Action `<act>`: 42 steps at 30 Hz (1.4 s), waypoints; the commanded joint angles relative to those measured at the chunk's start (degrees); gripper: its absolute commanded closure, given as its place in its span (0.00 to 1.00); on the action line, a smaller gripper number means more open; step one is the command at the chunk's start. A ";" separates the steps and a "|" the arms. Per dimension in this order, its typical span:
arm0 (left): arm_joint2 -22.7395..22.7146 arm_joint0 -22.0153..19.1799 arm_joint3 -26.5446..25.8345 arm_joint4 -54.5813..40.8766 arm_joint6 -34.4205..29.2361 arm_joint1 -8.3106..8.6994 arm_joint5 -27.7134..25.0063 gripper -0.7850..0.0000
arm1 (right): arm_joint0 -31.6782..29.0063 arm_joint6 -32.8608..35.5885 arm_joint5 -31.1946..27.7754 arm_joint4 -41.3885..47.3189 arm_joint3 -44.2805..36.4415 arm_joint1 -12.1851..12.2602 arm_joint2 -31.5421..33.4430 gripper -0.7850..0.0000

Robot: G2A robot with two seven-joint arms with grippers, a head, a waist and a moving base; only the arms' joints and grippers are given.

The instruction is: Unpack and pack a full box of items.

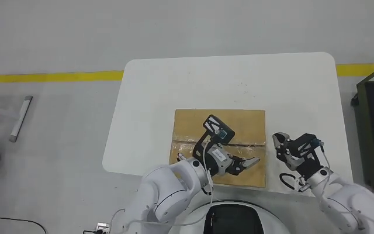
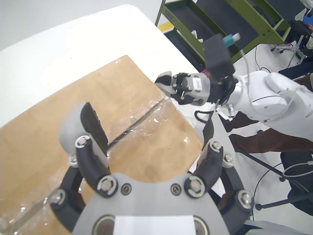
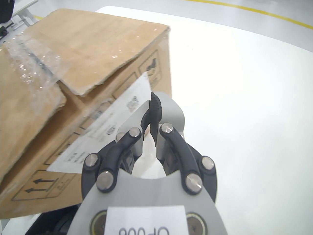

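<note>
A closed cardboard box (image 1: 198,126) lies on the white table (image 1: 234,76), its top seam covered with clear tape (image 2: 144,116). My left gripper (image 1: 250,164) hovers open over the box's front right part; the left wrist view shows its two fingers (image 2: 94,125) spread wide above the taped seam, holding nothing. My right gripper (image 1: 278,142) sits just off the box's right side, shut with nothing visible between its pads (image 3: 152,116). From the right wrist the box (image 3: 85,40) shows a slightly raised flap edge and a white label (image 3: 110,128) on its side.
A green shelf rack (image 2: 220,13) stands beyond the table's right side. Bare table top (image 3: 232,74) stretches to the right of the box and behind it. A yellow line (image 1: 58,76) runs across the floor.
</note>
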 commanded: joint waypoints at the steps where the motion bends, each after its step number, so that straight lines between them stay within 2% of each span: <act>1: 2.78 -0.76 0.97 -0.20 0.38 -0.52 2.27 0.00 | -1.45 -0.14 2.07 1.37 -0.27 -0.01 2.69 1.00; 5: 7.78 -3.98 3.86 0.65 0.25 -1.74 5.77 0.00 | -4.86 0.29 3.65 3.17 -1.80 0.02 7.30 1.00; 10: 11.72 -8.34 6.78 2.47 -0.95 -3.12 8.70 0.00 | -7.42 -0.56 3.18 2.30 -2.72 0.04 10.17 1.00; 15: 13.63 -10.66 8.30 7.11 -1.57 -3.90 10.43 0.00 | -8.47 -1.37 3.55 2.76 -3.26 -0.13 10.52 1.00; 23: 14.45 -11.16 8.85 10.06 -2.98 -4.57 10.91 0.00 | -8.87 -2.39 3.46 2.22 -3.27 -0.32 10.38 1.00; 25: 14.48 -10.96 8.75 10.99 -3.35 -4.65 11.09 0.04 | -8.81 -2.56 3.31 2.03 -3.15 -0.35 10.37 1.00; 27: 14.48 -10.62 8.58 11.61 -3.59 -4.73 11.20 0.13 | -8.89 -2.66 3.21 1.89 -3.26 -0.39 10.20 1.00; 30: 14.42 -10.01 8.49 12.63 -3.90 -4.83 11.35 0.36 | -9.16 -2.75 3.27 1.69 -3.42 -0.46 10.07 1.00; 31: 14.42 -9.81 8.42 13.01 -3.95 -4.86 11.38 0.51 | -9.13 -2.86 3.18 1.62 -3.34 -0.48 10.00 1.00; 42: 14.04 -8.45 7.92 16.11 -5.06 -5.28 10.71 0.54 | -9.62 -3.20 2.61 1.41 -3.65 -0.68 10.02 1.00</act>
